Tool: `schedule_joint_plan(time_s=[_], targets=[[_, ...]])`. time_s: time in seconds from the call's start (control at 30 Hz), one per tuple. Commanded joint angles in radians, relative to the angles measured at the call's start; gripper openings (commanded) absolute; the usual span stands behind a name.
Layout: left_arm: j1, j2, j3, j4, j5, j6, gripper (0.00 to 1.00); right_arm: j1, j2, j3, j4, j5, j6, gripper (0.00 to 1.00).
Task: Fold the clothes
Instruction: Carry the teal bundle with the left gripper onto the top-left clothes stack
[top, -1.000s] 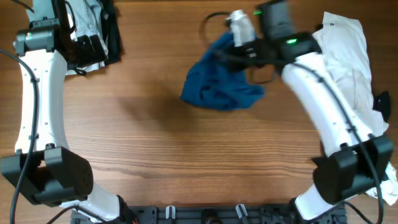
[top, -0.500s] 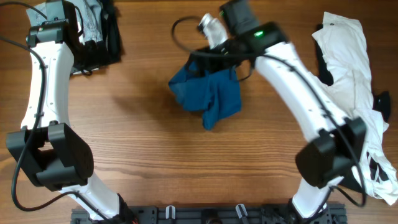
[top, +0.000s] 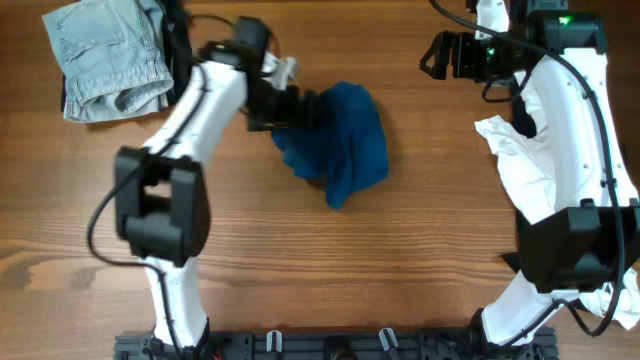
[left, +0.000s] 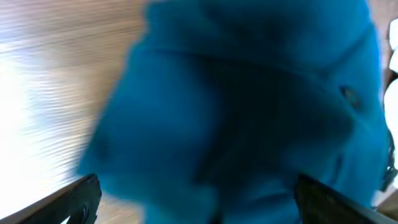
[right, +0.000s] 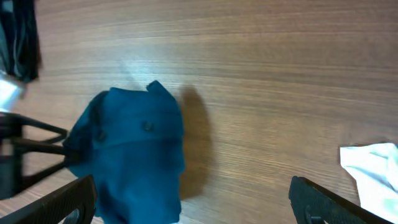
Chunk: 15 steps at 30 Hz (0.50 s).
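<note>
One dark blue garment (top: 345, 140) lies crumpled in a loose heap on the wooden table (top: 400, 260), a little left of the middle and toward the far edge. It is bunched rather than spread, with a narrower lobe hanging down at its near side. In the right wrist view a small button or stud shows on its upper fold.

Two arms are in view. The left gripper (top: 305, 108) sits at the garment's upper left edge. In the left wrist view its two fingers (left: 78, 196) stand wide apart at the bottom corners, and blurred blue cloth fills nearly all the space ahead of and between them. Whether the fingers touch the cloth I cannot tell. The right gripper (top: 432, 55) is well apart from the garment, up near the far right of the table. Its two fingers (right: 62, 202) are also spread wide with nothing between them, and bare wood lies below.

One light denim piece (top: 105, 55) rests folded in the far left corner, well apart from the blue garment, with a strip of dark cloth (top: 180, 45) showing along its right edge. One white garment (top: 545, 170) with black marks lies rumpled along the right side, partly under the right arm.
</note>
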<state>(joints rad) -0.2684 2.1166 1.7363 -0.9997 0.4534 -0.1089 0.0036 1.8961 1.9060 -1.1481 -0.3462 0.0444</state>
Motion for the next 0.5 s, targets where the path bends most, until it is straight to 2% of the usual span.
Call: schedule_joint_plan(time_s=[0.0, 0.07, 0.23, 0.27, 0.3, 0.37, 0.47], targets=[[-0.051, 0.083, -0.005, 0.076, 0.105, -0.147, 1.00, 0.002, 0.012, -0.003, -0.009, 0.010, 0.007, 1.00], [-0.092, 0.133, -0.005, 0.143, 0.181, -0.192, 1.00, 0.002, 0.012, -0.003, -0.019, 0.010, 0.008, 1.00], [-0.203, 0.297, -0.005, 0.283, 0.147, -0.331, 1.00, 0.002, 0.012, -0.003, -0.019, 0.012, 0.007, 1.00], [-0.222, 0.320, -0.005, 0.310, 0.144, -0.357, 0.94, 0.002, 0.012, -0.003, -0.020, 0.024, 0.007, 1.00], [-0.237, 0.330, -0.005, 0.331, 0.145, -0.377, 0.81, 0.002, 0.012, -0.003, -0.019, 0.044, 0.007, 1.00], [-0.280, 0.333, -0.004, 0.400, 0.144, -0.382, 0.04, 0.002, 0.012, -0.003, -0.021, 0.093, 0.008, 1.00], [-0.290, 0.329, -0.004, 0.439, 0.145, -0.388, 0.04, 0.000, 0.012, -0.003, -0.021, 0.114, 0.008, 1.00]])
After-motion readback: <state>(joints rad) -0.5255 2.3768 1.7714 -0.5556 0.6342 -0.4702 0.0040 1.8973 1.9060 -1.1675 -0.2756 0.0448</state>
